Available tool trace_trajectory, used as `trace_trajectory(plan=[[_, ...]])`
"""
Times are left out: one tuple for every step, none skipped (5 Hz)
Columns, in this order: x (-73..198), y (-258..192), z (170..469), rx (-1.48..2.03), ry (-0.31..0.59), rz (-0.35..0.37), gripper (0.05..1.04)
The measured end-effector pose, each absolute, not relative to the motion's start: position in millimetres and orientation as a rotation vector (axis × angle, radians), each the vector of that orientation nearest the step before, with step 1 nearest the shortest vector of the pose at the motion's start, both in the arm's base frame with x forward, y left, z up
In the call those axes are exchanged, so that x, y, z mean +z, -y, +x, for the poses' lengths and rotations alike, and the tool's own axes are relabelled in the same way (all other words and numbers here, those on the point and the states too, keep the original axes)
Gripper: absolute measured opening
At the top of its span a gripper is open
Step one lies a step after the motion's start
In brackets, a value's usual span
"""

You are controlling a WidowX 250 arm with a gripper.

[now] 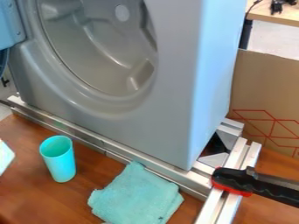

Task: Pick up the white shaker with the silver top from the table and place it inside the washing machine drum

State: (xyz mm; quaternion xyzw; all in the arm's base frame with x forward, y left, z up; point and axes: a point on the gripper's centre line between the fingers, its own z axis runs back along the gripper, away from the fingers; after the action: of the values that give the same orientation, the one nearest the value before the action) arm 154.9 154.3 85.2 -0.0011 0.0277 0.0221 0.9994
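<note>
- You've got a teal cup (61, 164), smooth w/ a matte look, prob. plastic, round & slightly tapered, upright, open top up; it's on the wood-grain tabletop (23, 186), toward its L edge vs. the cloth.
- Teal cloth (137, 197): fuzzy, terry-like, folded into a rough sq. w/ soft corners, flat nearer you, R of the cup & well apart from it; its far corner is right by the front rail (149, 164).
- Gripper: set about half open; can't tell you if it's holding sth.
- Behind both, your big obstacle: grey washer-like unit (111, 120), smooth, boxy, w/ rounded front & a deep round opening (88, 43), ribs inside.
- Blue-grey door (8, 26) at its L side, swung out.
- Front rail's shiny metal, straight, grooved, btwn the unit & your cup/cloth; meets the side rails (219, 205) at the R corner.
- Black-and-red tool (251, 183), chunky handle, lies across those, so watch your R side.
- Pale item (5, 156) at the view's L edge, partly cut off.
- Brown cardboard (265, 87) w/ red lines, upright, far R; light wood table (274, 16) beyond.
</note>
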Motion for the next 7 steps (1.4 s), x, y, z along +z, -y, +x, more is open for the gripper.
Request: trace_trajectory(plan=[[118, -129, 175, -0.059, 0.009, -0.06, 0.607], [149, -119, 201, -0.078, 0.153, -0.068, 0.607], [161, -119, 229, -0.095, 0.225, -0.022, 0.606], [154, -120, 268, -0.113, 0.22, 0.054, 0.607], [150, -119, 294, -0.107, 0.217, 0.113, 0.607], [142, -118, 314, -0.116, 0.194, 0.063, 0.607], [131, -107, 324, -0.15, 0.175, 0.009, 0.607]])
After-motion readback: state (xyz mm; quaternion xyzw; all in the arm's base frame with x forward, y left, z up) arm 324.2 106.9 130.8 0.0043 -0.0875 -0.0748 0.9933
